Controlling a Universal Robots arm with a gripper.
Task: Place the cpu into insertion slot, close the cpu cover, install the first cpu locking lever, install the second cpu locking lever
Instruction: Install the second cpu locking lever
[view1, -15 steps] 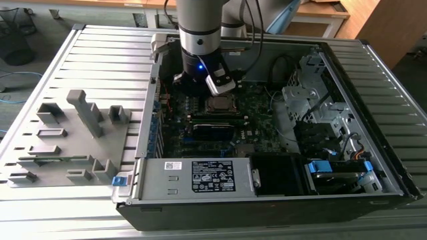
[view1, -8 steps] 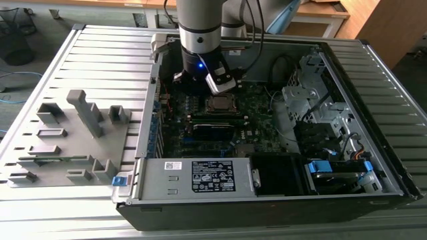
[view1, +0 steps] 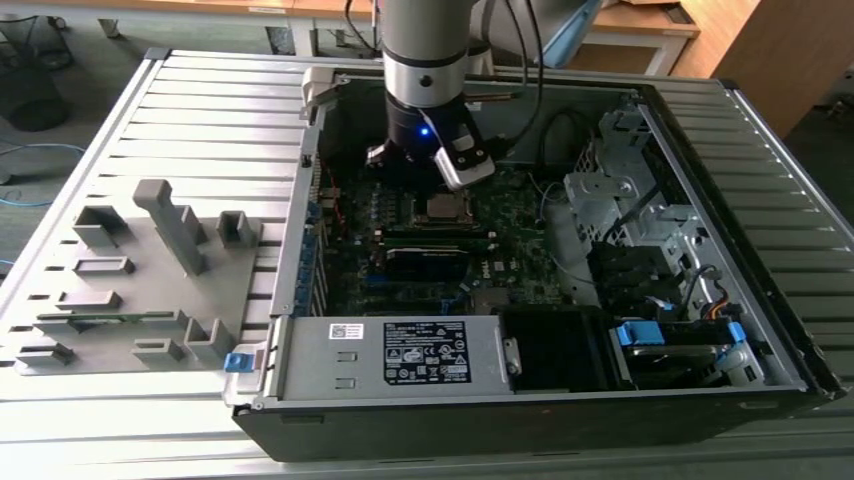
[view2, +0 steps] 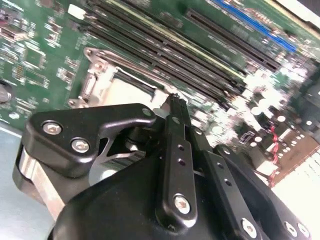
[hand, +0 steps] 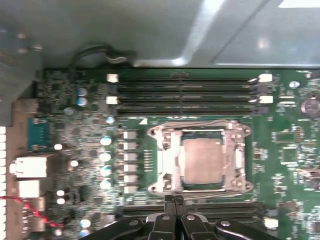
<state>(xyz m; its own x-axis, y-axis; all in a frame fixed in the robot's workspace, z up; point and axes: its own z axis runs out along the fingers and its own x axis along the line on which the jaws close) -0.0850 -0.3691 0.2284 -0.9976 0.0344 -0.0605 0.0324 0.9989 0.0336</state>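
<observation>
Ribbed grey metal counter (view1: 200, 110), wooden furniture behind its far edge. Open black computer case (view1: 534, 420) lies flat mid-counter; grey moulded fixture tray (view1: 134, 280) beside it toward the exterior view's left. Green motherboard (hand: 75, 125) inside. Silver-grey square cpu (hand: 202, 160) sits in the black insertion slot (hand: 170, 162), thin metal cpu cover (hand: 200, 128) framing it. Black pincer (hand: 173, 201) closed, empty, just beside the socket edge.

Around me lay a ribbed grey table (view1: 200, 110). Beyond it, far off, stood wooden desks (view1: 641, 25) on a grey floor (view1: 94, 50), with a black wire bin (view1: 30, 70) at the exterior view's far left.
</observation>
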